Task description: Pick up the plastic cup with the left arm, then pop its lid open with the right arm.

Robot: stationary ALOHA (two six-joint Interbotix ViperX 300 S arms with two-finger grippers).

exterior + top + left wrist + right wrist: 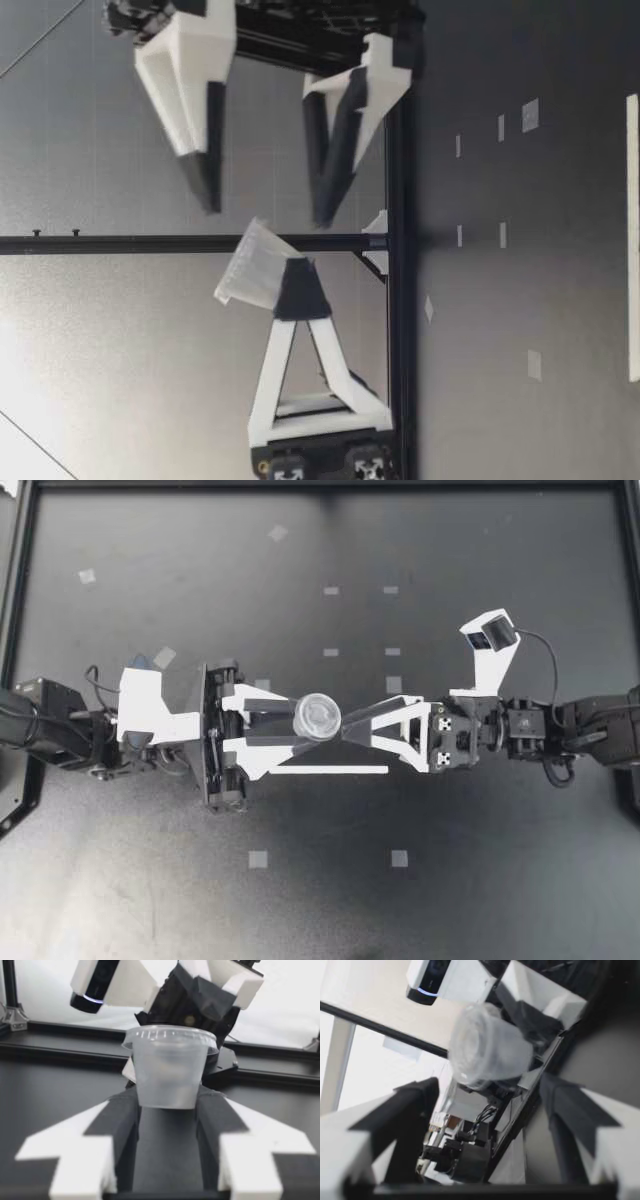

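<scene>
Left pincer (300, 728): closed on a small clear lidded cup (318, 718). Its fingers (117, 1120) clamp the cup's base from both sides.

The cup (250, 270) is held up off the desk (150, 900), mid-span between the two arms. Its rim is up and it tips slightly toward the right pincer (348, 725).

Right pincer: open and rolled, so one finger sits above the other. Its tips are just short of the cup, no contact.

Handling, my read: thin plastic, very light and slick. The walls will flex, and the lid could pop if squeezed. Best hold is probably the base or the stiffer band under the rim, with light force.
</scene>
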